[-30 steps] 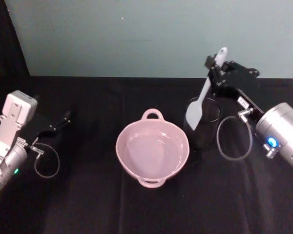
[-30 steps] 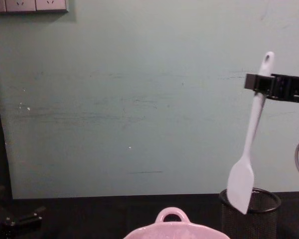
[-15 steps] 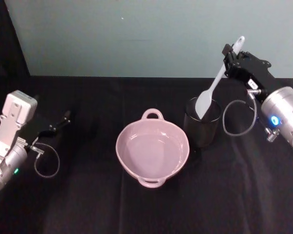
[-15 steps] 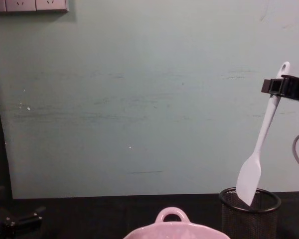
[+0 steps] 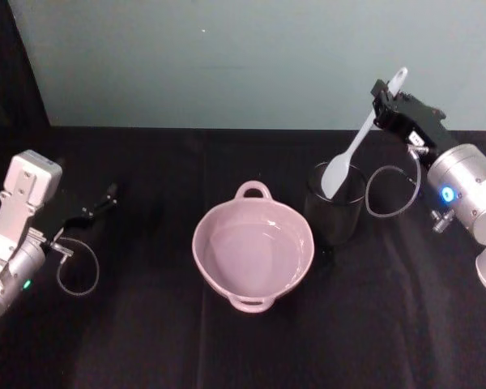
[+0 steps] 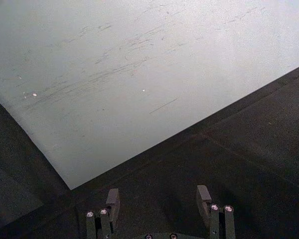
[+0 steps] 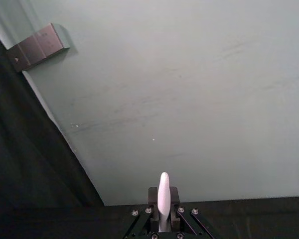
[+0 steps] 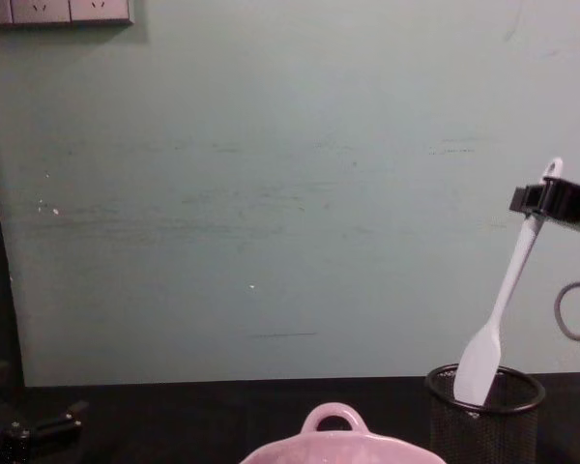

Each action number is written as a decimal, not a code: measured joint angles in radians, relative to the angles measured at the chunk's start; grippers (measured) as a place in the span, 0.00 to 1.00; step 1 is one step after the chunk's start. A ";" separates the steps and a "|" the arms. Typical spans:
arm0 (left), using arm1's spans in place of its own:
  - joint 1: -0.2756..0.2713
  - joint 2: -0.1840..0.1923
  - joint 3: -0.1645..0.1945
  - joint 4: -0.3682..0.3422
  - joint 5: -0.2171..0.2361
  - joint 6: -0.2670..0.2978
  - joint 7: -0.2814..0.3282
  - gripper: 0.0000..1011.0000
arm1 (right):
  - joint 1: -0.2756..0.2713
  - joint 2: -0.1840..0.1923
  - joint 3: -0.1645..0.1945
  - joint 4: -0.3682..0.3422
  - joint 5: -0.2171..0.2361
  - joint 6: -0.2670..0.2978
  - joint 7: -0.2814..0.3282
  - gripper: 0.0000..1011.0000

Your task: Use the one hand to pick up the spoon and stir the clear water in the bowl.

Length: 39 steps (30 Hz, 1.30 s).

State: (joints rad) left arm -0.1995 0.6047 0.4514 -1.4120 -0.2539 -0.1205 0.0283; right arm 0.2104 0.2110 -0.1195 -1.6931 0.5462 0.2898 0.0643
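Room first: the right gripper [image 5: 382, 101] is hanging up high close to the wall [image 5: 227, 65], well above the black table [image 5: 146, 324]. Nothing is crowding it on the side toward the robot's left. Straight below it, the black mesh cup [image 5: 336, 215] is standing. Down and off to its left, just beside that cup, the pink bowl [image 5: 198, 235] is sitting with its loop handle [image 8: 333, 420] facing the wall. The cup rim is the tight spot.

The gripper itself is pinching the spoon [image 5: 352, 150] near the top of its handle, fingers closed snug on both sides of it. The holed end is poking out past them [image 7: 163, 196]. The spoon is slanting down from the grip, and its blade is dipping inside the cup's mouth [image 8: 483, 387], so it's over the cup, not the bowl.

The left gripper [image 5: 97, 207] is lying parked way off to the far left, low by the table, fingers spread apart and holding nothing.
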 joint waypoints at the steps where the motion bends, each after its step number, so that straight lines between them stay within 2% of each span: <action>1: 0.000 0.000 0.000 0.000 0.000 0.000 0.000 1.00 | 0.001 -0.001 0.001 0.007 0.005 -0.002 0.001 0.12; 10: 0.000 0.000 0.000 0.000 0.000 0.000 0.000 1.00 | 0.003 -0.007 0.014 0.069 0.066 -0.011 0.006 0.12; 19: 0.000 0.000 0.000 0.000 0.000 0.000 0.000 1.00 | -0.008 -0.008 0.021 0.103 0.115 -0.021 0.004 0.12; 39: 0.000 0.000 0.000 0.000 0.000 0.000 0.000 1.00 | -0.028 0.011 0.004 0.141 0.152 -0.076 -0.015 0.12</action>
State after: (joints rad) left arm -0.1995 0.6047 0.4514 -1.4120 -0.2539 -0.1205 0.0283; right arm 0.1826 0.2224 -0.1153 -1.5521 0.6980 0.2143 0.0490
